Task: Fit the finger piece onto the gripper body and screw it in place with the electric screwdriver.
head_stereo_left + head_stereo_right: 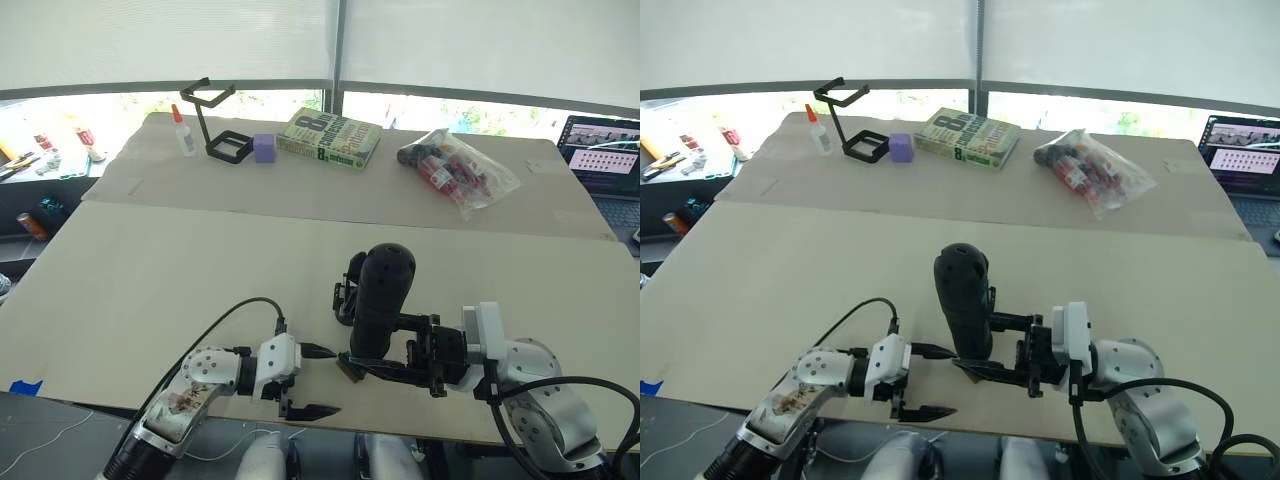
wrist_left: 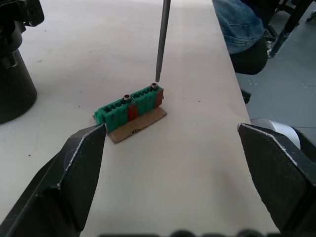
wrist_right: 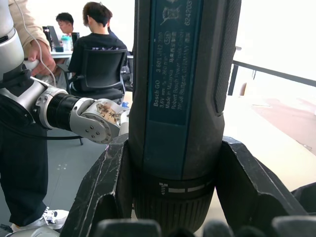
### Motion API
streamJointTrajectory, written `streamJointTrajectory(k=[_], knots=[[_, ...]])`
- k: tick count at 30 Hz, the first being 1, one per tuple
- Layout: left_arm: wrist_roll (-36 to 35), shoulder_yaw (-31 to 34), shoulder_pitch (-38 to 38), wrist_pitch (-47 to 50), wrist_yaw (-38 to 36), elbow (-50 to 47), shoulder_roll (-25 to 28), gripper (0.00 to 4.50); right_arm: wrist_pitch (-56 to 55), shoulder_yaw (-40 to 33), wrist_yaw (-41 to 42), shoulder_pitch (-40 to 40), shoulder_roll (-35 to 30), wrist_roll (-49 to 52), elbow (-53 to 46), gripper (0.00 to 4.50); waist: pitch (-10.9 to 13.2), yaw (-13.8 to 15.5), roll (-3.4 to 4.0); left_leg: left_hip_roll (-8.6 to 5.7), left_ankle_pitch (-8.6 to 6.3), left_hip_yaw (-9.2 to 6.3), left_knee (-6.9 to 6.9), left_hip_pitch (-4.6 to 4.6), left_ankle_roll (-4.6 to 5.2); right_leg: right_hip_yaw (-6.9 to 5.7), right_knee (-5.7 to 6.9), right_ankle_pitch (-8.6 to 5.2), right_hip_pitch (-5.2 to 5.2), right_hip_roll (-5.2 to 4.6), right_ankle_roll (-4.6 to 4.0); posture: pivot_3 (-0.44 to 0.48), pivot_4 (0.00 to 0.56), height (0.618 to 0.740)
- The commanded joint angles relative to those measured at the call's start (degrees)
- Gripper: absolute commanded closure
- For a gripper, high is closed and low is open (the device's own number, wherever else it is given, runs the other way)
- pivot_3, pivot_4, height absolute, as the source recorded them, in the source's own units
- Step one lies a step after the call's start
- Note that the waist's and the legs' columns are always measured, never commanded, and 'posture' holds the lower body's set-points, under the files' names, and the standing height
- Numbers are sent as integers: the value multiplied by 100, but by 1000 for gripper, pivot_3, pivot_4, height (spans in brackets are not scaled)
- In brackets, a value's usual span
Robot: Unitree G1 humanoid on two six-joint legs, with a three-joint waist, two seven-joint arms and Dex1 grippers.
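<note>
right tool [image 1: 385, 368]: clamped on electric screwdriver [image 1: 381, 296] | left tool [image 1: 318, 381]: apart | bit apparently over green block [image 2: 131, 103]

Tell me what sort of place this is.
Likely a shared lab or office workspace: people sit at desks on office chairs, a laptop sits open beside the work table, and the electric screwdriver is in use.

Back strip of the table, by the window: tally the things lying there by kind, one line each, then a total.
Glue bottle: 1
Black wire-frame stand: 1
Purple block: 1
Book: 1
Clear bag of small items: 1
Total: 5
</note>
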Motion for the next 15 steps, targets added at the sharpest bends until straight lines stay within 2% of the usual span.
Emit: streamJointTrajectory(k=[1, 15], knots=[[-23, -51, -62, 118, 107, -300, -16, 0, -154, -49, -23, -62, 35, 51, -143, 2572, 0, -1, 0, 0, 0, 0, 0, 0, 0, 0, 0, 0, 0, 0, 0, 0, 150, 740], [2, -140, -155, 569, 393, -509, 13, 0, -162, -125, -2, -53, 12, 74, -139, 2572, 0, -2, 0, 0, 1, 0, 0, 0, -1, 0, 0, 0, 0, 1, 0, 0, 150, 740]])
